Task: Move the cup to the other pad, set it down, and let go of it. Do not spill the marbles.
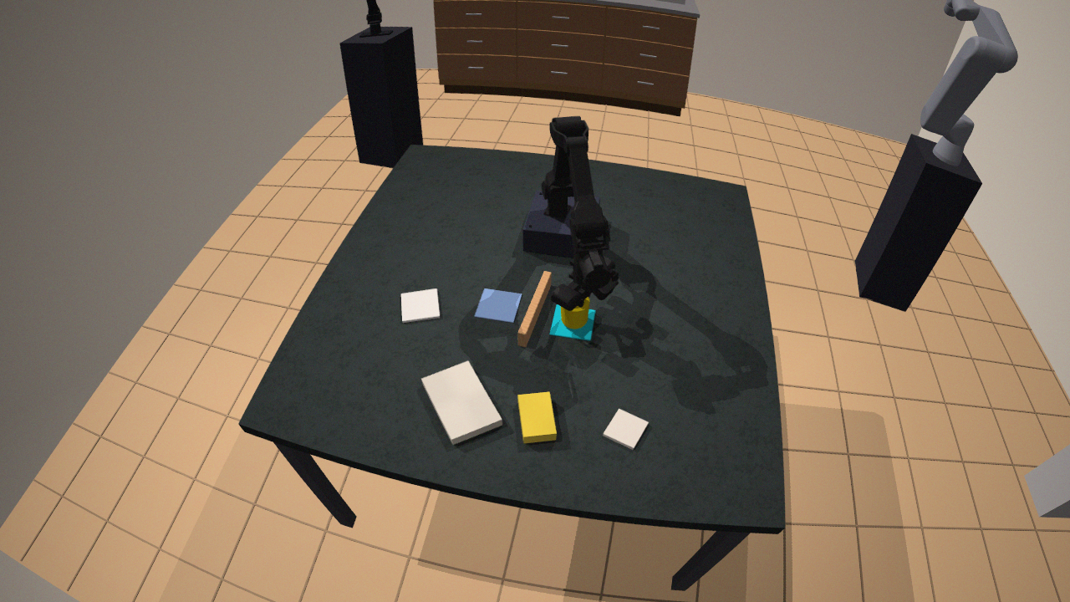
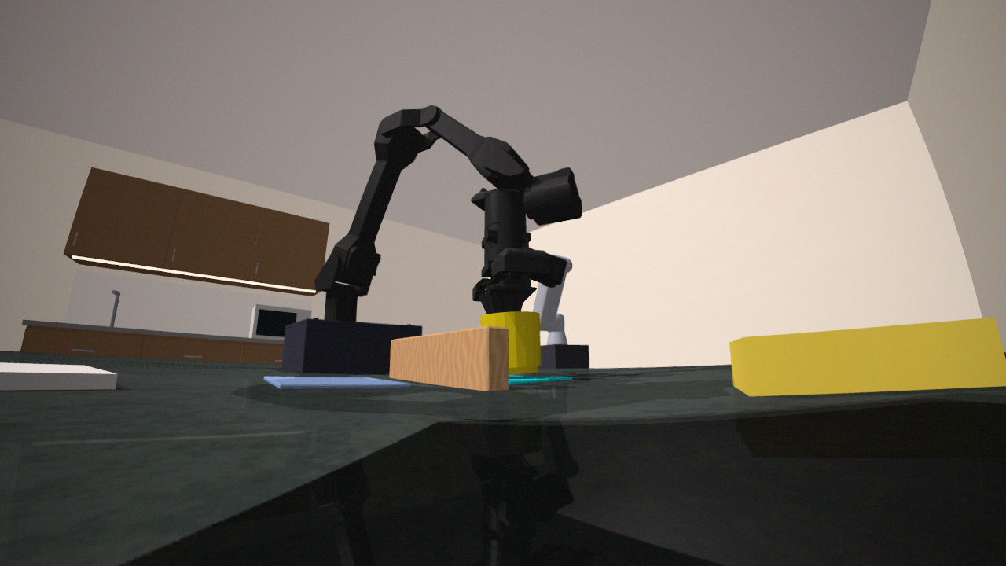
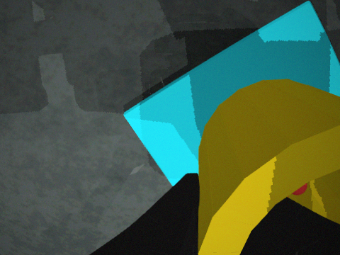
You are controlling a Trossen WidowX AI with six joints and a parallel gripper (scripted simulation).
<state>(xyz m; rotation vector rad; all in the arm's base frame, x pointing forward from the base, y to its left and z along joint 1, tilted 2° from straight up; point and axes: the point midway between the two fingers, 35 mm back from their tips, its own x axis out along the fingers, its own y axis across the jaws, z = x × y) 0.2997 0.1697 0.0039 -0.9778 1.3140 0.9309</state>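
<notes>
The yellow cup [image 1: 574,315] [image 2: 524,343] [image 3: 248,117] is upright over the cyan pad [image 1: 560,332] [image 2: 556,378] [image 3: 161,132]. Its base is at or just above the pad; I cannot tell whether they touch. My gripper [image 1: 575,298] [image 2: 503,310] [image 3: 212,184] is shut on the cup's wall at the rim, with one finger outside and one inside. A red marble [image 3: 299,189] shows inside the cup in the wrist view; the rest of the inside is hidden. The blue pad [image 1: 498,305] [image 2: 337,382] has nothing on it.
A wooden bar [image 1: 535,308] [image 2: 449,357] stands between the two pads, close to the cup. A yellow block [image 1: 537,415] [image 2: 864,357], a large white block [image 1: 461,401] and a small white tile [image 1: 626,429] lie toward the front. Another white tile [image 1: 420,305] lies left of the blue pad.
</notes>
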